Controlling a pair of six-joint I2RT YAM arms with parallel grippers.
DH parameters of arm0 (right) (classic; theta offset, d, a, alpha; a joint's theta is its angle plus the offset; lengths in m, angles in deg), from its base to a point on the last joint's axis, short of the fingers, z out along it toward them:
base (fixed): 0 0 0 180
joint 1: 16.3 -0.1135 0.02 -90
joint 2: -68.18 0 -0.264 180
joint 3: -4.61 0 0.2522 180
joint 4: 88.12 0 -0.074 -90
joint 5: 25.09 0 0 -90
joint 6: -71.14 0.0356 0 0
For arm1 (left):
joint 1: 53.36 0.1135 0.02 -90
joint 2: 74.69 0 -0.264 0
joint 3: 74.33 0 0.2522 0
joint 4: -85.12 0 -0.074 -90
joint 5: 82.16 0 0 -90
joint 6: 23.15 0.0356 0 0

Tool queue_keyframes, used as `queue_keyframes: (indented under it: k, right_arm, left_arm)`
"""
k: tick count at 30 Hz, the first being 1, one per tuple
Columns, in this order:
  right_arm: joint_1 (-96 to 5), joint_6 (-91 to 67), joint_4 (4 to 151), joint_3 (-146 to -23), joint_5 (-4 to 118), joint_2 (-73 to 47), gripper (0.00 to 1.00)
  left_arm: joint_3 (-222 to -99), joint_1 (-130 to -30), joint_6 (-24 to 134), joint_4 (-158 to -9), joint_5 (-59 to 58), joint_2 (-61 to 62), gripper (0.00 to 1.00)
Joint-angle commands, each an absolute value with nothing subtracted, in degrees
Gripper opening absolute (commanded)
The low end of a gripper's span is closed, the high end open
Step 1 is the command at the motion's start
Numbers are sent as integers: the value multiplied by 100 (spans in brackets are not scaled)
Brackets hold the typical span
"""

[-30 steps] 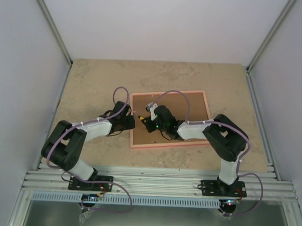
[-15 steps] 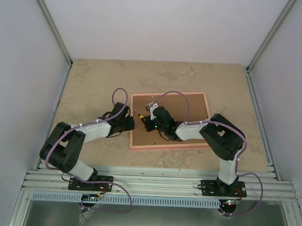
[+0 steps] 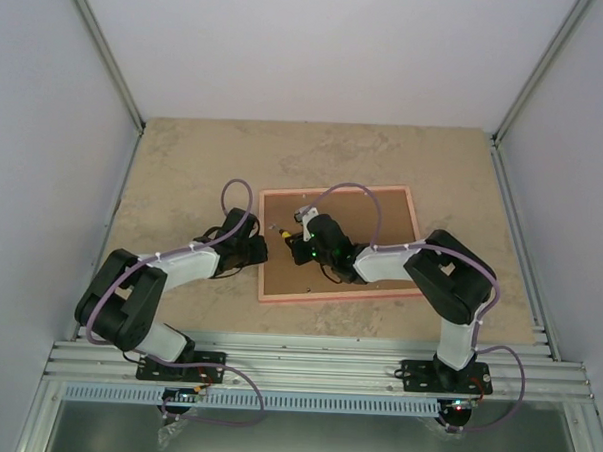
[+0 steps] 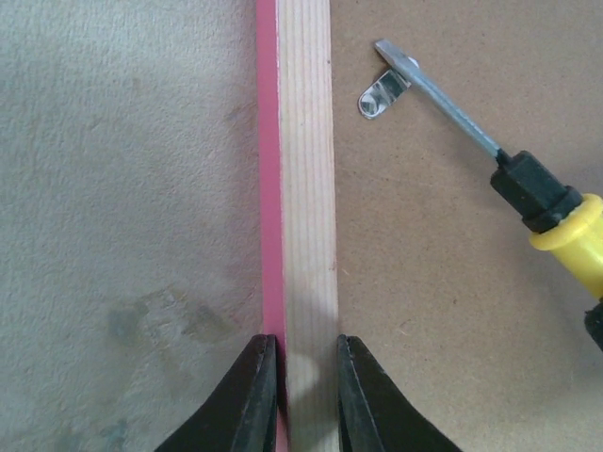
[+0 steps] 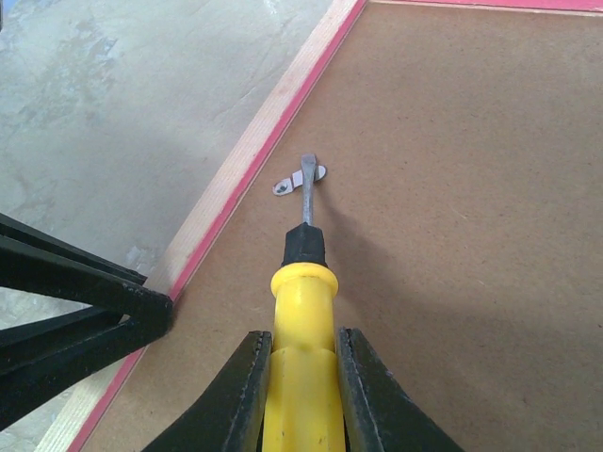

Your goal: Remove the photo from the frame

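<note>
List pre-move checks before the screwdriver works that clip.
1. Left claw pinching the frame by its rail: ok.
2. Right claw shut on the yellow screwdriver: ok.
3. Blade lined up over the metal clip: ok.
4. Clip swung off the backing board: not ok, it lies over the board.
5. Other clips released: cannot tell.
6. Photo underneath: cannot tell, hidden.

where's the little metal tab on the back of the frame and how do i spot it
The pink frame lies face down on the table, brown backing board up. Just inside the bare wood rail on its left side sits the metal tab. It is small, flat and rounded, shiny silver against brown board, with the screwdriver's long straight blade crossing it.
</note>
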State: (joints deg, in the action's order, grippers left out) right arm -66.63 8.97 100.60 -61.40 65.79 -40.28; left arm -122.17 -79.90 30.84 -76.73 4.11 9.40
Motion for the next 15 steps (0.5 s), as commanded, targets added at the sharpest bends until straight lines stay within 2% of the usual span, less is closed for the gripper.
queue_keyframes:
  k: [1, 15]
  right_arm:
    - [-6672, 785, 9426, -6082, 6594, -3849, 0]
    - [-6667, 559, 8314, -6522, 6282, -3718, 1]
  left_arm:
    - [-12155, -8016, 2895, -7639, 395, 791, 11]
    - [-12124, -8016, 2768, -7720, 436, 809, 11]
